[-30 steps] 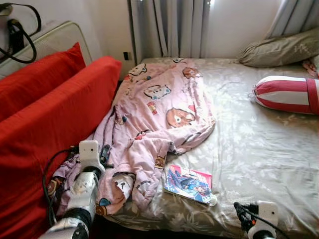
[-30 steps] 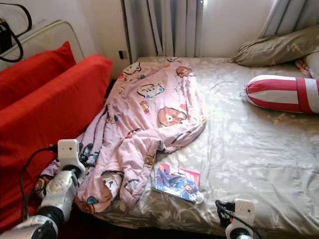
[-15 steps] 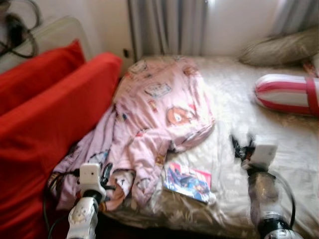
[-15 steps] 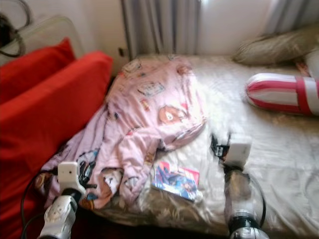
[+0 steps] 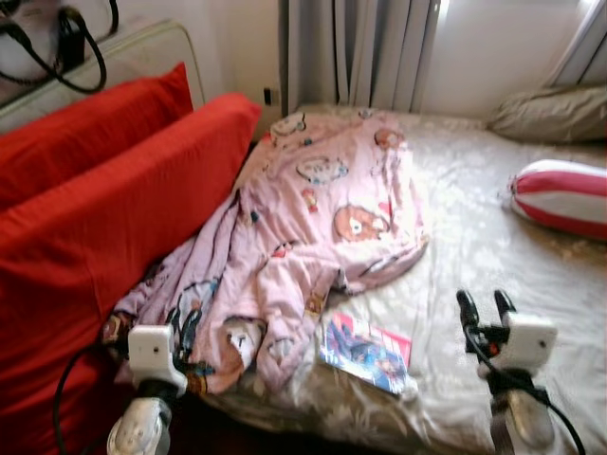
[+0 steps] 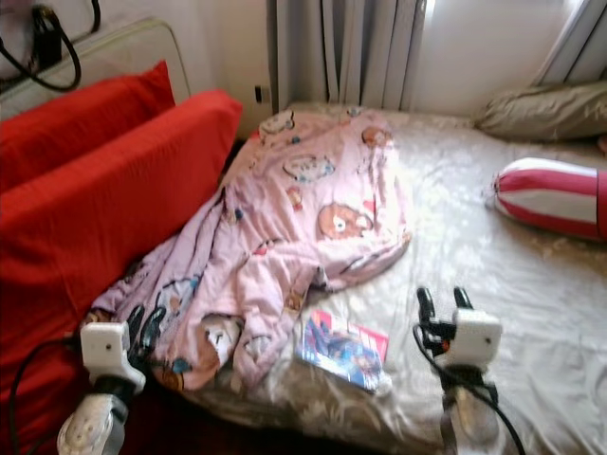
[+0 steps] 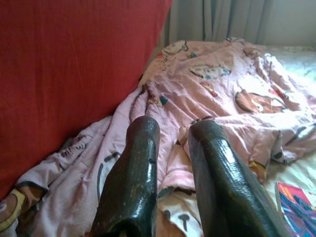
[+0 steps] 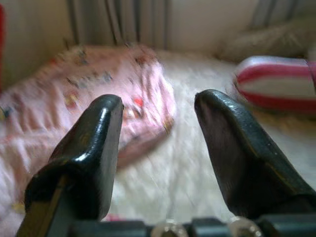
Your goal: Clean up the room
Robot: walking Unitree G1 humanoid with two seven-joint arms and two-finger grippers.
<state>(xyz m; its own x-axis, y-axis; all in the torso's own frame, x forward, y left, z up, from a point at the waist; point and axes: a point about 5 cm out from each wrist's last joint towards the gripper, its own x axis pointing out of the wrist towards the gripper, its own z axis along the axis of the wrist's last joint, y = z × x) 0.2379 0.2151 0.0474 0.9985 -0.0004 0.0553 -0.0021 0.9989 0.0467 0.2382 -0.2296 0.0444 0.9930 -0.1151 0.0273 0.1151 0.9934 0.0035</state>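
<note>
Nothing on the bed looks tidied yet, in my judgement: both grippers are empty and every item lies loose.

Right gripper [image 6: 443, 300]: jaws spread wide, gripping nothing, raised above the sheet [image 5: 493, 246] at the near edge of the bed. Its fingers point away toward the curtain [image 5: 365, 52]. Just to its left, near the bed edge, lies the book [image 5: 368, 353], flat and untouched. Beyond the book, further from the jaws, is the pink blanket [image 5: 313, 227], crumpled and spread from the curtain end down to the near corner. Well ahead and to the right of the jaws rest the striped bolster [image 5: 560, 196] and, behind it, the pillow [image 5: 550, 112].

Left gripper [image 6: 144, 324]: jaws parted by a narrow gap, empty, hovering at the near corner of the blanket; I cannot tell whether the tips touch the cloth. In the left wrist view the fingers [image 7: 136, 173] point along the blanket, with the red cushions [image 5: 104, 209] close beside them on the outer side.

Arm pose: both forearms rise from the bottom of the head views, wrists level, right arm held higher and further over the bed than the left.

Outstanding, as judged: book to be picked up, blanket to be straightened or folded, bolster and pillow to be set in order.
</note>
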